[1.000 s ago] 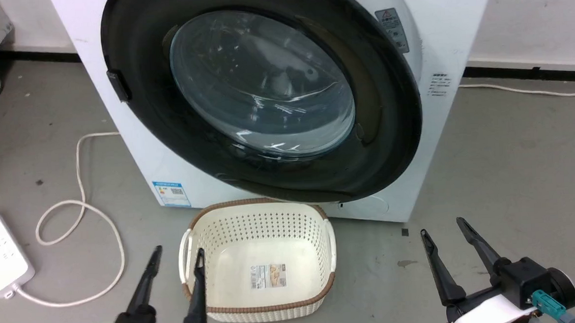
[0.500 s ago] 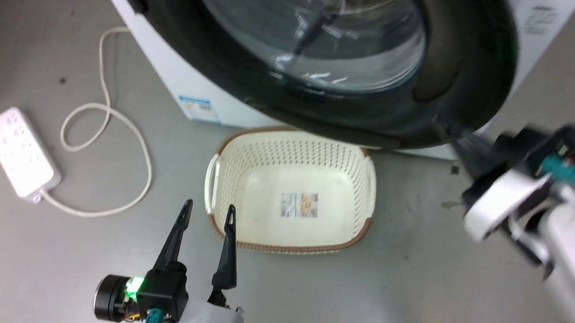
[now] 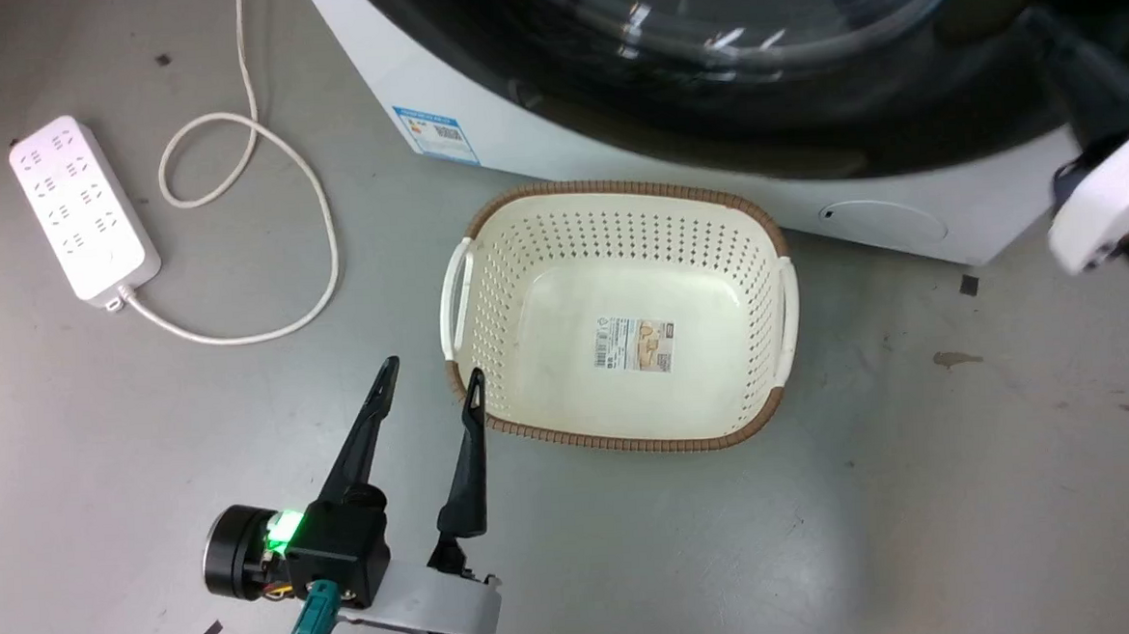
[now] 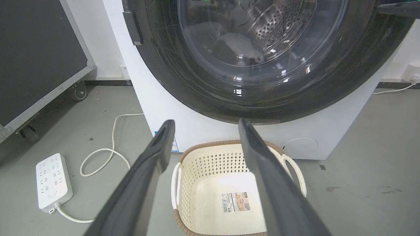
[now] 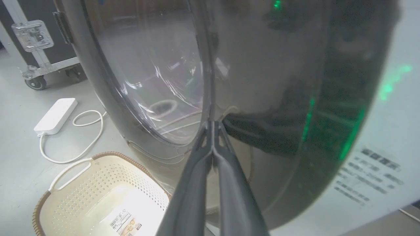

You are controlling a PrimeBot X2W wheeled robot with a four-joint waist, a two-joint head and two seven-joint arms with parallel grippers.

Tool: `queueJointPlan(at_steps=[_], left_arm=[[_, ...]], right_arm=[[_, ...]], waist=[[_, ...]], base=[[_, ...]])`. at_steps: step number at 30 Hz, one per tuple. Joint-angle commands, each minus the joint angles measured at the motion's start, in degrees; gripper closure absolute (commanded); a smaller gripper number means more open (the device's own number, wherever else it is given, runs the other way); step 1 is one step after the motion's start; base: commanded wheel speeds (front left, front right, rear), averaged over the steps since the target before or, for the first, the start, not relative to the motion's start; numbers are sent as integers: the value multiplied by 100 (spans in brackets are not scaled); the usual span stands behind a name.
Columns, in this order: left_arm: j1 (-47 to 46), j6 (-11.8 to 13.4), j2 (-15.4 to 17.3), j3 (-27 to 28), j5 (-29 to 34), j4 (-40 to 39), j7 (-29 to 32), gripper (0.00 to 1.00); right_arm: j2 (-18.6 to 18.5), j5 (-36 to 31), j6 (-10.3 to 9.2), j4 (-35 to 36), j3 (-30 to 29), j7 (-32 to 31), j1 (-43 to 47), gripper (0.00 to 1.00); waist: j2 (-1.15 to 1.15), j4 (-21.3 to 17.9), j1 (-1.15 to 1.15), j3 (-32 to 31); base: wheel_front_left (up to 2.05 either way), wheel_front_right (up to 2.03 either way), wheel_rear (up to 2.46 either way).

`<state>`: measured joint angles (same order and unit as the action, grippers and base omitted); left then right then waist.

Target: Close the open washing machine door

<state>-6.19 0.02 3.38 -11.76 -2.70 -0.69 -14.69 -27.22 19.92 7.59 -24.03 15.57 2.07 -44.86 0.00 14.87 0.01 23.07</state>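
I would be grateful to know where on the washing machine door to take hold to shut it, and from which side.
On the washing machine door, probably the right rim beside the handle recess, pressed from the front. The hinge sits on the left, so this far edge swings easiest; the bulging glass offers no hold. The shut right gripper points there.

Ahead of my left gripper (image 3: pixel 432 370): laundry basket (image 3: pixel 542 251) on the grey floor (image 3: pixel 922 492), its near rim just beside my right finger
Beyond the basket: washing machine door (image 4: pixel 183 95), close to the far rim
Left: power strip (image 3: pixel 82 209) and looped cable (image 3: pixel 333 257) on the floor, black wheeled case (image 4: pixel 42 65) behind
Right of the basket: bare floor
My right gripper (image 5: pixel 213 126): fingers pressed together, tips right at the door's dark face
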Motion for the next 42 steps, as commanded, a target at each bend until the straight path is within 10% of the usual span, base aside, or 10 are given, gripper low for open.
queueJointPlan(at_steps=[1,17,20,42], left_arm=[[-108,31,-11,-7,1,-8,-30,0],[-108,55,-31,51,-70,166,-30,0],[-7,30,-3,163,-96,204,-30,0],[742,-173,116,613,-238,677,-30,0]], right_arm=[[-60,12,-10,-88,-56,-3,-149,100],[475,-359,-10,-1191,-518,586,-439,98],[656,-353,-10,-1130,-462,860,-133,0],[2403,-1883,-10,1354,-2065,1285,3881,0]], waist=[[0,23,-1,32],[0,-155,-1,-365],[0,-334,-1,-676],[0,-1321,-1,-2077]], base=[[0,0,0],[0,0,0],[0,0,0],[0,0,0]])
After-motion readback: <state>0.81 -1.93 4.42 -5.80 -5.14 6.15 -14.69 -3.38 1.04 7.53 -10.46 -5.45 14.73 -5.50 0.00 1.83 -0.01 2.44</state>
